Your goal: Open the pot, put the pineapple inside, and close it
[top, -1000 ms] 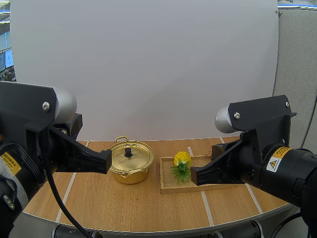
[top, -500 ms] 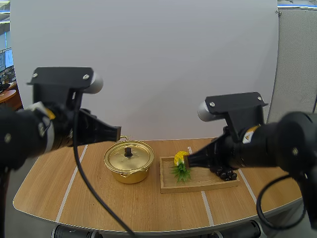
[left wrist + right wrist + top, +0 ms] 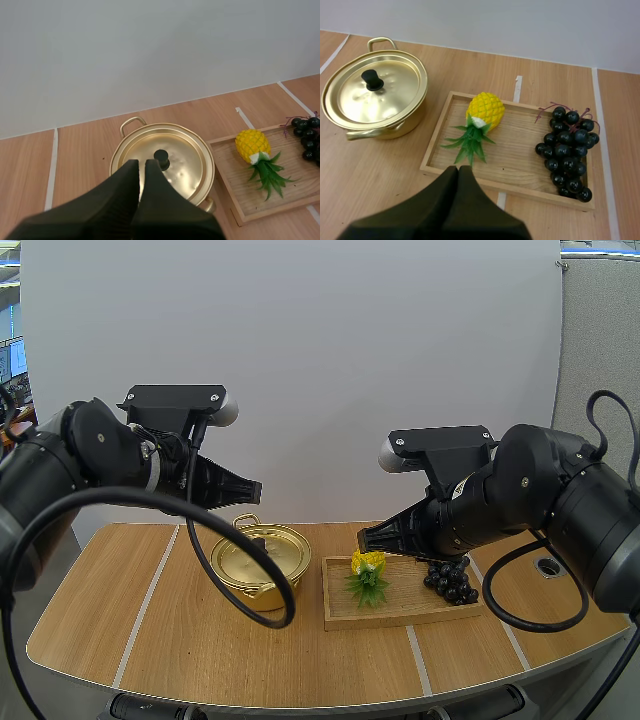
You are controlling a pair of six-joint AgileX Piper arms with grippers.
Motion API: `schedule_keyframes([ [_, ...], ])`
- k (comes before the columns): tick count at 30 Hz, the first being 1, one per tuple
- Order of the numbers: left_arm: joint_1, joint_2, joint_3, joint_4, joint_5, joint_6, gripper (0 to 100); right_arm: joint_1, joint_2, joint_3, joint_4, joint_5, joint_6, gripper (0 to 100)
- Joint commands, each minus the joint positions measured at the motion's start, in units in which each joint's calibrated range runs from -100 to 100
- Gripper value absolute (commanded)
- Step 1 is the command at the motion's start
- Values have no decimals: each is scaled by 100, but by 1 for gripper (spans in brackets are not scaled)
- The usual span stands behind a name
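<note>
Now left gripper [image 3: 142,167] and right gripper [image 3: 458,171] sit closed, empty. Lid [image 3: 258,552], centre-left in the high view, looks light, stiff, slick; pinch its black knob [image 3: 161,158].

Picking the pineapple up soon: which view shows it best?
Right wrist view: the pineapple lies whole and near on the tray. The left wrist view has it farther off, beside the pot; the high view, small.

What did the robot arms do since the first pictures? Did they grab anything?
Both arms reached forward over the table: the left gripper now hangs above the pot, the right gripper above the tray. Both are shut, holding nothing. The lid, pineapple and grapes stayed put.
</note>
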Motion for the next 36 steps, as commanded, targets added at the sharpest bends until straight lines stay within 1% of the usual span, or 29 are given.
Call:
schedule_keyframes([
  [1,-16,191,-29,-129,-766,21,37,-21,16,-39,-386,-370,22,0],
  [2,-16,191,-29,-129,-786,21,45,-21,16,-39,-435,-370,22,0],
  [3,-16,191,-29,-129,-786,49,57,-21,16,-39,-462,-370,22,0],
  [4,-16,191,-29,-129,-786,88,66,-21,16,-39,-464,-386,22,8],
  [5,-16,191,-29,-129,-786,150,77,-21,16,-39,-464,-414,22,17],
  [7,-16,191,-29,-129,-786,257,95,-21,16,-39,-464,-434,34,41],
  [8,-16,191,-29,-129,-786,294,100,-21,16,-39,-464,-455,86,61],
  [9,-16,191,-29,-129,-786,307,100,-21,16,-39,-464,-496,96,77],
  [10,-16,191,-29,-129,-749,341,100,-21,16,-39,-464,-514,104,99],
  [15,-16,205,-29,-129,-566,368,100,-21,16,-39,-453,-498,142,100],
  [20,-16,548,-55,-174,-281,954,100,-21,16,-39,-327,-515,163,100],
  [25,-16,1303,-98,-328,-218,1487,100,-21,16,-39,-327,-674,163,100],
  [29,-16,2053,-440,-539,-82,1814,100,-21,16,-39,-327,-759,163,100],
  [36,-16,3248,-1281,-652,321,1924,100,-21,16,-39,-327,-777,163,100],
])
